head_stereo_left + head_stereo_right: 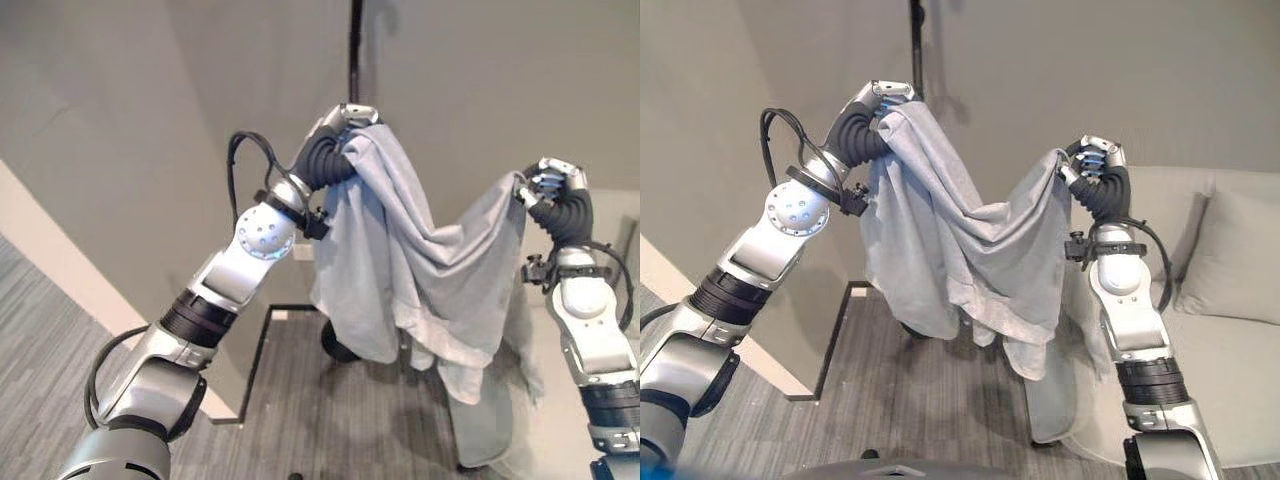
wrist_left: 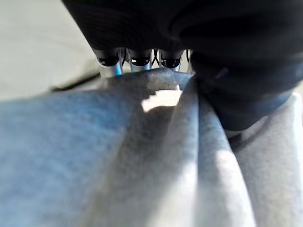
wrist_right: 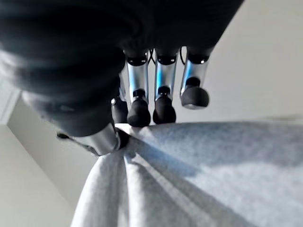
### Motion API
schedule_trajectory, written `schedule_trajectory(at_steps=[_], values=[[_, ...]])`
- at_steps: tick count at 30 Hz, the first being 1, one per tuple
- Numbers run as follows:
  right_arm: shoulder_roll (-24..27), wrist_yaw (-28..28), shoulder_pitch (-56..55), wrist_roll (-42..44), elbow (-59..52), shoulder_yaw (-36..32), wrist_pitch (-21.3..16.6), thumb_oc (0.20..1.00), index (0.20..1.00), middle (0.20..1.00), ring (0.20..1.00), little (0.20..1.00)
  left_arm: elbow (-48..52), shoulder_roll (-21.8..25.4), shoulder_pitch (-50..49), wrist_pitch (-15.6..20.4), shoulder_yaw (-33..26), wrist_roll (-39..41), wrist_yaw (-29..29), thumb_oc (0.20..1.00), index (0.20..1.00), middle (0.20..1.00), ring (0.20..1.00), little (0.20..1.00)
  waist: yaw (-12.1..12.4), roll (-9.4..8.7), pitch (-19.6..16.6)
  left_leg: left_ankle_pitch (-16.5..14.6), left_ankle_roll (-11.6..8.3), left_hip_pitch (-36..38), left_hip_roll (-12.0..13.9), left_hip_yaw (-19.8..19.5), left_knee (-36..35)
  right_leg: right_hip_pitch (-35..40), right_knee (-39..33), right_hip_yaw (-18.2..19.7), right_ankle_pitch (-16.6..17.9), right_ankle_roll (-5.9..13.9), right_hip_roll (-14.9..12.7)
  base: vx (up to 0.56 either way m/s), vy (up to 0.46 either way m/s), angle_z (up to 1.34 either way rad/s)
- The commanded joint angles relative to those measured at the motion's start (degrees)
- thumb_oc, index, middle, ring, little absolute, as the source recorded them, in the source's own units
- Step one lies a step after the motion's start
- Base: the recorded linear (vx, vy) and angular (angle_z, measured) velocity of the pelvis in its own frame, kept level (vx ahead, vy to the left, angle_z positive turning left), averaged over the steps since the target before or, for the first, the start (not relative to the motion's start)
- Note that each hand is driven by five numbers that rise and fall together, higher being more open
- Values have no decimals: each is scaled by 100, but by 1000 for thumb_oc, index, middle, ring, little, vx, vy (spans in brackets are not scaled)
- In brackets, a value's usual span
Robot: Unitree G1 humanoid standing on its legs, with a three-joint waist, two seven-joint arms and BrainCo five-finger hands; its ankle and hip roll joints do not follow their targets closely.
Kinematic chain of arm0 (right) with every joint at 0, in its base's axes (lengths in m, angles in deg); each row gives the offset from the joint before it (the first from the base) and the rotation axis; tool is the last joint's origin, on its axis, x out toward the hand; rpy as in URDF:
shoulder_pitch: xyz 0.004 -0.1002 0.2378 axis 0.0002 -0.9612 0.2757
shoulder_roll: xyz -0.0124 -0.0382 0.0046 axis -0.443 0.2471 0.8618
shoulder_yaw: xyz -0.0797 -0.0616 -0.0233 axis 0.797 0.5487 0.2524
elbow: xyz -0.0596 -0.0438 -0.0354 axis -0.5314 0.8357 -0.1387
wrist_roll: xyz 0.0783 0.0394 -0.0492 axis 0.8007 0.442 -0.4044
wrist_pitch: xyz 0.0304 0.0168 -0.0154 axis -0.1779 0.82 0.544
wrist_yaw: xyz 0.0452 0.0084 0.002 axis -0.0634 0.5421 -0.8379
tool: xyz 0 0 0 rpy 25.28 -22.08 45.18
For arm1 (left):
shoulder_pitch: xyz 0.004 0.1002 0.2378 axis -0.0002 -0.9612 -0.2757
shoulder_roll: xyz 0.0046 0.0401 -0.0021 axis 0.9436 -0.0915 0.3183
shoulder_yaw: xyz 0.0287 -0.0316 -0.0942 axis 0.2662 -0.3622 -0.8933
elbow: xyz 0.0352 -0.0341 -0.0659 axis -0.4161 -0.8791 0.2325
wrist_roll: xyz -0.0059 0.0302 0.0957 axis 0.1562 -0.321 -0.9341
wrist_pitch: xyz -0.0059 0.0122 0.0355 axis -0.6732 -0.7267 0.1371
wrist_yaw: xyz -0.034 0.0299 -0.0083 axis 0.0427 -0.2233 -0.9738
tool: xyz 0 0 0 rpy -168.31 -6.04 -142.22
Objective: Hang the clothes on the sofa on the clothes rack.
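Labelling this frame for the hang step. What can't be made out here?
- Rack: one dark pole shows; its top is cut off by the upper edge in both eye views, so no bar or hook is visible.
- Rack base: hidden behind the hanging garment.
- Left hand: fingertips buried in cloth in the left wrist view.
- Garment type: bunched between left hand and right hand, no telling.
- Sofa: cut off by the right edge.

A living-room corner: a beige sofa (image 1: 1230, 340) with a cushion (image 1: 1240, 255), grey striped carpet (image 1: 50, 320), plain walls and a black clothes-rack pole (image 1: 355, 50).
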Motion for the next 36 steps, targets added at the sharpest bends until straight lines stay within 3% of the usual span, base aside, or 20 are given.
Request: schedule_trajectory(at_steps=[1, 7, 9, 10, 11, 13, 14, 17, 27, 30, 32, 33, 36], values=[[277, 30, 337, -102, -19, -11, -223, 200, 200, 200, 200, 200, -209, 104, 299, 207, -257, 46, 238, 200, 200, 200, 200, 200, 209, 301, -418, -388, 75, 387, 214, 231, -177, -313, -31, 95, 391, 487, 196, -10, 218, 16], [147, -3, 596, -184, 72, 239, -156, 200, 200, 200, 200, 200, -57, 262, 200, 208, -391, -51, 283, 200, 200, 200, 200, 200, 345, 336, -298, -546, 310, 686, 18, 425, -233, -486, 528, 27, 510, 470, -39, 34, 171, -22], [87, -28, 654, -165, 124, 361, -161, 200, 200, 200, 200, 200, -20, 288, 154, 200, -428, -55, 309, 200, 200, 200, 200, 200, 390, 377, -228, -554, 347, 759, 30, 491, -227, -542, 820, -114, 436, 393, 16, 14, 94, -37], [87, -49, 627, -154, 128, 368, -150, 200, 200, 200, 200, 200, 20, 305, 138, 185, -452, -63, 303, 200, 200, 200, 200, 200, 379, 380, -223, -545, 358, 804, 13, 483, -248, -578, 891, -98, 331, 322, 167, 34, 107, -27], [132, -83, 651, -151, 127, 358, -163, 200, 200, 200, 200, 200, 76, 312, 59, 185, -516, -120, 288, 200, 200, 200, 200, 200, 354, 358, -228, -560, 394, 897, -80, 480, -282, -732, 790, -108, 251, 218, 513, 48, 91, -12], [138, -89, 604, -126, 126, 331, -198, 200, 200, 200, 200, 200, 152, 276, -16, 201, -617, -144, 282, 200, 200, 200, 200, 200, 351, 345, -252, -568, 369, 882, -79, 494, -275, -658, 556, -158, 202, 187, 657, 71, 18, -9], [150, -97, 580, -133, 110, 317, -213, 200, 200, 200, 200, 200, 137, 230, -55, 204, -627, -165, 296, 200, 200, 200, 200, 200, 331, 334, -239, -553, 370, 894, -86, 428, -269, -711, 531, 20, 195, 173, 797, 95, -49, 6], [207, -129, 555, -99, 48, 280, -219, 200, 200, 200, 200, 200, 193, 161, -87, 210, -678, -189, 277, 200, 200, 200, 200, 200, 397, 282, -354, -582, 324, 930, -57, 469, -268, -457, 84, -50, 331, 186, 821, 89, -47, 25], [147, -179, 467, -37, -18, 265, -224, 200, 200, 200, 200, 200, 251, 123, -82, 176, -617, -200, 257, 200, 200, 200, 200, 200, 329, 318, -561, -679, 373, 1018, -75, 438, -292, -189, -166, -126, 405, 283, 691, 56, 4, 4], [140, -134, 536, -82, 17, 237, -217, 200, 200, 200, 200, 200, 217, 128, 0, 189, -524, -193, 221, 200, 200, 200, 200, 200, 311, 353, -489, -716, 468, 955, -185, 406, -201, -298, 97, -68, 450, 392, 540, -11, 129, 2], [161, -103, 569, -138, 31, 229, -180, 200, 200, 200, 200, 200, 213, 144, 14, 180, -488, -158, 205, 200, 200, 200, 200, 200, 297, 389, -386, -774, 568, 958, -279, 347, -105, -498, 685, 50, 533, 412, 381, -2, 197, -1], [177, -101, 588, -178, 32, 234, -149, 200, 200, 200, 200, 200, 236, 170, -14, 178, -522, -145, 205, 200, 200, 200, 200, 200, 293, 416, -282, -813, 652, 1024, -350, 301, -50, -725, 1254, 212, 695, 358, 323, 23, 184, -3], [131, -113, 581, -171, 36, 257, -151, 200, 200, 200, 200, 200, 284, 169, -99, 168, -569, -124, 179, 200, 200, 200, 200, 200, 277, 462, -184, -838, 700, 1094, -352, 236, -35, -973, 1656, 353, 695, 265, 414, 44, 111, 1]])
